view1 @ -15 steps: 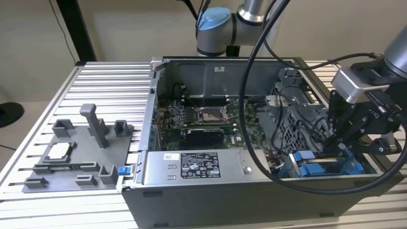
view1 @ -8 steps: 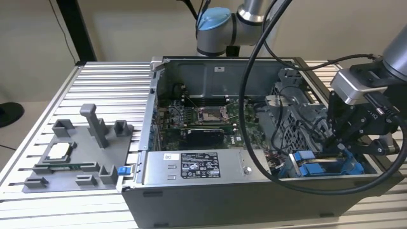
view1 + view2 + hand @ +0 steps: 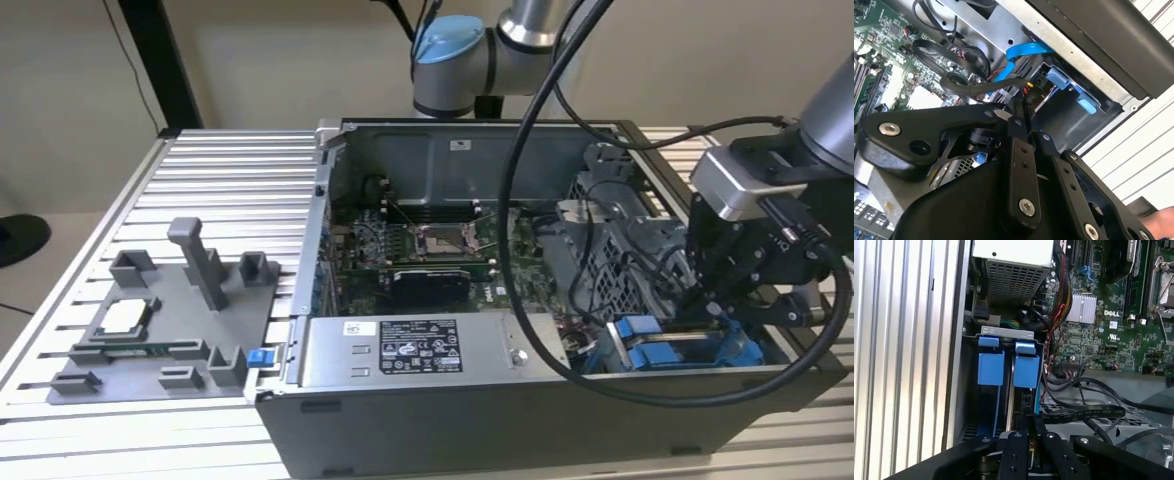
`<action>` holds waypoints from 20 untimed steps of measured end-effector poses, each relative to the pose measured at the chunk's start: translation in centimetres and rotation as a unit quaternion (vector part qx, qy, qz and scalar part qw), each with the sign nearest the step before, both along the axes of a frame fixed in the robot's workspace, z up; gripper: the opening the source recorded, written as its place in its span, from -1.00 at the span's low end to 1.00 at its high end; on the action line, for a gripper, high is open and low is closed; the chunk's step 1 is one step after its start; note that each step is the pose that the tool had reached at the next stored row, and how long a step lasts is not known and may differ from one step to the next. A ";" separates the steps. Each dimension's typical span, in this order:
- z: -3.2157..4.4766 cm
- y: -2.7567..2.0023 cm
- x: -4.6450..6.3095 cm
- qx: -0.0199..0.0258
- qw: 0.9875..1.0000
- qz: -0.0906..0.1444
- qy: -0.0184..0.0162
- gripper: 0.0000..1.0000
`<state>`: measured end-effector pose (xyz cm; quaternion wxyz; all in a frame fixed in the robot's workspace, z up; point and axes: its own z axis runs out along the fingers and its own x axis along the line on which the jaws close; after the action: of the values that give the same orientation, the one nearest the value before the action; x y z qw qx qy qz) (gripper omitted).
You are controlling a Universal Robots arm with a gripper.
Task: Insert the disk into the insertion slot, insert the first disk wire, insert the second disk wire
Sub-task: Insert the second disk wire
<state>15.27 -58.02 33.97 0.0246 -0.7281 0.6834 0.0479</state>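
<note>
1. Exterior view: the hand hangs at the lower right of the frame inside the open computer case, over the insertion slot.
2. Second wrist view: its fingers look together on a black wire.
3. First wrist view: the disk's blue frame sits in the bay, mid-frame.

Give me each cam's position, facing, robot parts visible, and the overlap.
Exterior view: off the arm, above the open computer case; arm and gripper at this view's right.
First wrist view: rides the arm, looks past the gripper at the insertion slot.
Second wrist view: rides the arm, looks across the gripper to the case wall.
Shared: blue tabs, motherboard.
</note>
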 end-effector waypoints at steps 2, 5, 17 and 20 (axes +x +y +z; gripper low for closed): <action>-0.10 0.00 0.0 0.000 1.000 -0.003 0.000 -1.00; -0.30 0.00 0.0 0.000 1.000 -0.004 0.000 -1.00; 2.39 0.00 0.0 0.000 1.000 -0.004 0.000 1.00; 3.39 0.00 0.0 0.000 1.000 -0.004 0.000 1.00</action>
<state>15.27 -58.02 37.37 0.0250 -0.7252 0.6864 0.0479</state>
